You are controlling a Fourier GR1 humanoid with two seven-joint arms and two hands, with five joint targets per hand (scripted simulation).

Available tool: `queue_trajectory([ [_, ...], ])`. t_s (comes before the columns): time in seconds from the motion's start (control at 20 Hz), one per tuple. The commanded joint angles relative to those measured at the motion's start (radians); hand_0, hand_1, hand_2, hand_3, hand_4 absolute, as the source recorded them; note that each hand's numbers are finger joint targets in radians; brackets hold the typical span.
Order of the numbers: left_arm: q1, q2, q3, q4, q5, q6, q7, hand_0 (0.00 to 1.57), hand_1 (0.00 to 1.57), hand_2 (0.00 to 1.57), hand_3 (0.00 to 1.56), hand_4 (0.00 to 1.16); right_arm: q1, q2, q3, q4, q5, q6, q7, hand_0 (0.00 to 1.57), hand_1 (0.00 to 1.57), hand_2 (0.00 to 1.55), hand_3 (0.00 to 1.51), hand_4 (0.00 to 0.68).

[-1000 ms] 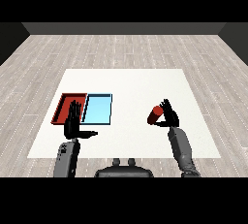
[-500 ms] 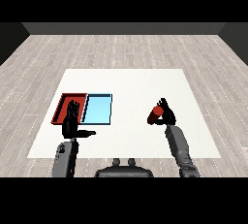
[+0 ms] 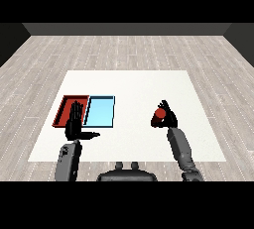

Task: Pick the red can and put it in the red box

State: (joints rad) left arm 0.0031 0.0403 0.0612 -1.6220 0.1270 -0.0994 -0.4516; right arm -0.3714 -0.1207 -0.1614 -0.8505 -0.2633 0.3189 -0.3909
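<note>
On the right half of the white table (image 3: 134,82), well apart from both trays, the right hand (image 3: 168,119) has its black fingers curled round the red can (image 3: 159,116), a small smooth cylinder that tilts with its round end toward the viewer; whether the can's base touches the tabletop cannot be told. A broad stretch of bare tabletop lies between that hand and the light blue tray (image 3: 100,112), and more open surface runs behind the can to the table's far edge and to its right edge. The light blue tray and the red tray (image 3: 65,109) are shallow, flat-bottomed rectangles with low raised rims, lying side by side and touching along their long sides near the table's left edge. The left hand (image 3: 75,126) stands over the near end of the red tray with its fingers straight, close together and pointing away, the thumb stretched sideways toward the blue tray, holding nothing; it covers part of the red tray's floor. Both grey forearms are smooth and rounded, rising from the lower corners. Around the table spreads a pale planked floor (image 3: 124,49) with a dark wall behind.
</note>
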Motion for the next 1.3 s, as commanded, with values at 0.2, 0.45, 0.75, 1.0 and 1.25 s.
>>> queue_trajectory([
  [0.2,-0.029,0.029,0.039,0.051,0.022,-0.026,-0.023,0.00,0.00,0.00,0.00,0.00,-0.079,0.005,0.010,0.159,0.052,-0.009,-0.085,0.00,0.00,0.00,0.00,0.000],
  [0.45,-0.034,-0.030,-0.022,-0.011,-0.018,0.040,0.017,0.00,0.00,0.00,0.00,0.00,-0.103,-0.014,0.001,0.067,0.008,-0.021,0.051,0.00,0.00,0.00,0.00,0.000],
  [0.75,0.057,-0.006,-0.013,-0.073,0.013,-0.012,0.018,0.00,0.00,0.00,0.00,0.00,-0.127,-0.001,-0.011,0.185,0.031,-0.058,-0.010,0.00,0.00,0.00,0.00,0.000],
  [1.0,0.013,-0.018,0.007,0.064,-0.015,-0.001,-0.078,0.00,0.00,0.00,0.00,0.00,-0.138,0.002,0.005,0.219,0.100,-0.156,-0.089,1.52,1.52,1.50,1.46,0.493],
  [1.25,-0.020,0.005,0.030,0.021,0.030,-0.009,-0.002,0.00,0.00,0.00,0.00,0.00,-0.162,0.031,0.036,0.258,0.163,-0.277,-0.049,1.54,1.54,1.47,1.42,0.575],
])
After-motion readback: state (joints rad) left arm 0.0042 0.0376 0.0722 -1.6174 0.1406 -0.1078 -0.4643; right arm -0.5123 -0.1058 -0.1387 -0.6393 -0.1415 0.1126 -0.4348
